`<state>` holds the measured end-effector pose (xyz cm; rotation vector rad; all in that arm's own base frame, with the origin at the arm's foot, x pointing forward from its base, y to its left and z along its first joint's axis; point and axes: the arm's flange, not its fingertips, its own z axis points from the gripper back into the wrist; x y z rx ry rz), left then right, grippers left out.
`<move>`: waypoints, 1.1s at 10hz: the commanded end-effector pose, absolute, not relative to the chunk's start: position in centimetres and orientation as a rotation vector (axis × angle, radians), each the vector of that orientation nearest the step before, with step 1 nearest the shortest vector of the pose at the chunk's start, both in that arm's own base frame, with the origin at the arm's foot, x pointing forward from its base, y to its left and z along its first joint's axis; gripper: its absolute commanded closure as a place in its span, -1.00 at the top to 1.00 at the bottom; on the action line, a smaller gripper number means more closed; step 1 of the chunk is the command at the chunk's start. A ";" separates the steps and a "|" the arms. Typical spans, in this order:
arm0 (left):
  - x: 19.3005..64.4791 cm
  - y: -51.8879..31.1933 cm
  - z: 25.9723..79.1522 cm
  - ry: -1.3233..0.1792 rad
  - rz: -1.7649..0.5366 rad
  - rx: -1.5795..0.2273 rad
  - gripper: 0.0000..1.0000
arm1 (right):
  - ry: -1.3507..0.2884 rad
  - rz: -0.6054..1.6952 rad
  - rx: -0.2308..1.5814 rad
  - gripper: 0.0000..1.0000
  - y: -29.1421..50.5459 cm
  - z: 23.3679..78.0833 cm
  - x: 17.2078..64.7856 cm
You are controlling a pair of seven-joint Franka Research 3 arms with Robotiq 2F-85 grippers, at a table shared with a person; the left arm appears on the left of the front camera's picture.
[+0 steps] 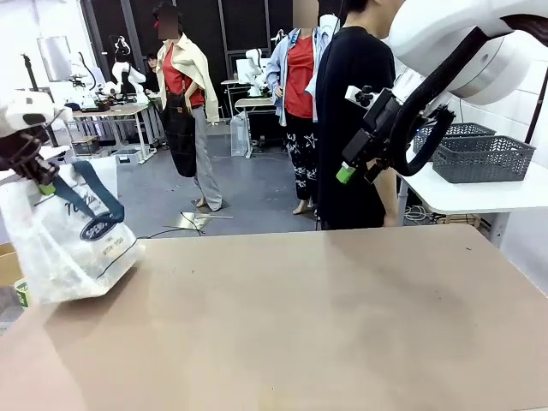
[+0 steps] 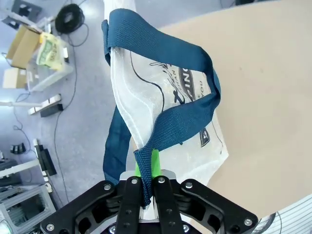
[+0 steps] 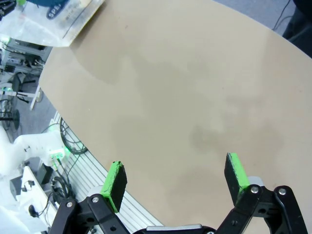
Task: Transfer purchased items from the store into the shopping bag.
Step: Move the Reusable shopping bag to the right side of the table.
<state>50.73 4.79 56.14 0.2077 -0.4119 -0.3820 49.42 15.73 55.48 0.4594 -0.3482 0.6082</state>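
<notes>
The shopping bag [image 1: 68,244], translucent white with navy lettering, hangs over the table's left end. My left gripper [image 1: 40,178] is shut on one of its navy strap handles and holds it up. The left wrist view shows the strap [image 2: 180,122] pinched between the green pads [image 2: 155,163] of that gripper [image 2: 148,178], with the bag [image 2: 161,97] below. Purchased items are only faint shapes through the plastic. My right gripper [image 1: 347,174] hangs open high over the far right of the table, with nothing between its fingers [image 3: 178,178]. The bag's corner [image 3: 63,14] sits far off.
A person in black [image 1: 355,128] stands at the far edge of the bare tan table [image 1: 300,317]. Two dark grey slotted baskets [image 1: 484,158] sit on a white side table at the back right; I cannot tell whether either is the store. A floor with boxes lies beyond the left edge.
</notes>
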 end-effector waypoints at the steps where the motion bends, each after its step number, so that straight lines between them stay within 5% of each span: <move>1: 48.8 5.3 55.9 -0.409 -0.422 0.222 -1.00 | -0.351 0.593 0.478 1.00 15.9 55.6 49.4; 4: 47.0 3.5 52.7 -0.349 -0.362 0.094 -1.00 | -0.351 0.593 0.478 1.00 15.9 55.6 49.4; 11: 48.6 4.8 53.7 -0.369 -0.403 0.191 -1.00 | -0.351 0.593 0.478 1.00 15.9 55.6 49.4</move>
